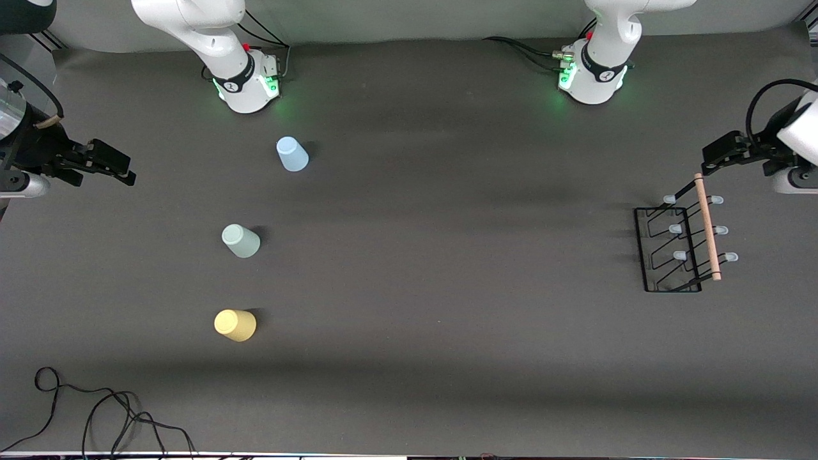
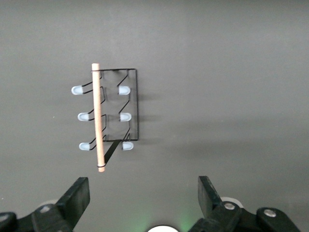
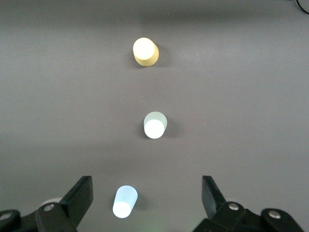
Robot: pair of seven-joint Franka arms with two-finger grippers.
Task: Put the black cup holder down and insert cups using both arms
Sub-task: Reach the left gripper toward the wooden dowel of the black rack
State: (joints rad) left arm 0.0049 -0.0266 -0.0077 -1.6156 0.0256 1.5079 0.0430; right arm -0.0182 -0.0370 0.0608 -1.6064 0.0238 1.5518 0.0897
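Note:
The black cup holder point(image 1: 668, 250) stands at the left arm's end of the table, its wooden rod handle point(image 1: 707, 227) on top, pale-blue-tipped pegs to both sides. My left gripper point(image 1: 712, 157) is up in the air beside the holder's end toward the bases, open and empty. In the left wrist view the holder point(image 2: 131, 107) lies ahead of the open gripper point(image 2: 144, 193). Three cups stand upside down in a row toward the right arm's end: light blue point(image 1: 292, 154), mint green point(image 1: 241, 241), yellow point(image 1: 235, 324). My right gripper point(image 1: 120, 168) hangs open and empty over that end. The right wrist view shows the blue point(image 3: 125, 201), mint point(image 3: 155, 125) and yellow point(image 3: 145, 51) cups past the gripper point(image 3: 146, 193).
The dark grey table mat point(image 1: 447, 287) spreads between the cups and the holder. Loose black cables point(image 1: 96, 409) lie at the near edge toward the right arm's end. The two arm bases point(image 1: 246, 86) point(image 1: 591, 76) stand along the edge farthest from the front camera.

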